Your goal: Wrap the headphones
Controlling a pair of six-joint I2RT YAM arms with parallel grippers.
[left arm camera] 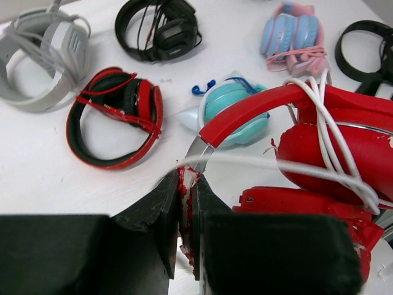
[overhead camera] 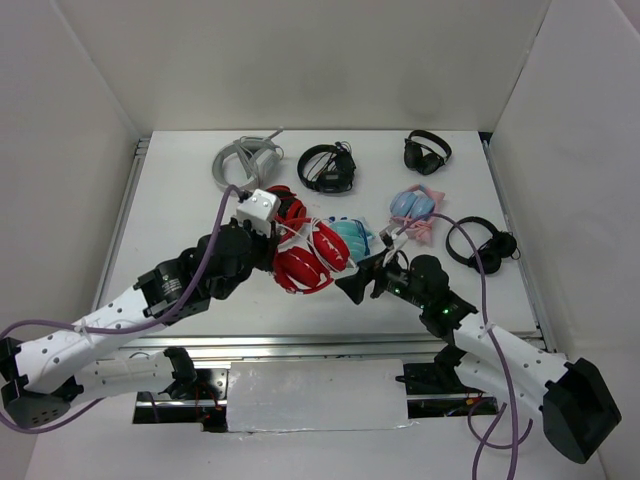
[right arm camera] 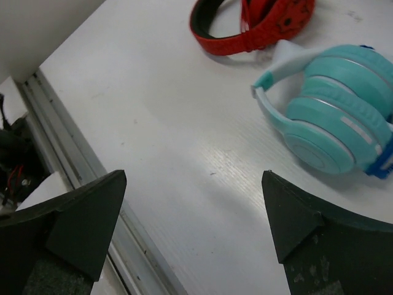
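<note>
The glossy red headphones (overhead camera: 312,262) are folded at mid-table, with their thin white cable (left arm camera: 325,132) looped over the headband and round a big earcup (left arm camera: 344,153). My left gripper (overhead camera: 272,246) is shut on the worn end of the headband (left arm camera: 188,179), to the left of the earcups. Just right of the headphones, my right gripper (overhead camera: 362,281) is open. In the right wrist view its jaws (right arm camera: 194,178) stand wide over bare table with nothing between them.
Teal headphones (overhead camera: 352,237) lie right behind the red pair, and red-and-black hoop headphones (overhead camera: 285,203) are behind the left gripper. Grey (overhead camera: 245,160) and black (overhead camera: 327,167) pairs sit at the back, another black pair (overhead camera: 427,152) at back right. Blue-pink (overhead camera: 415,208) and black (overhead camera: 485,245) pairs lie right.
</note>
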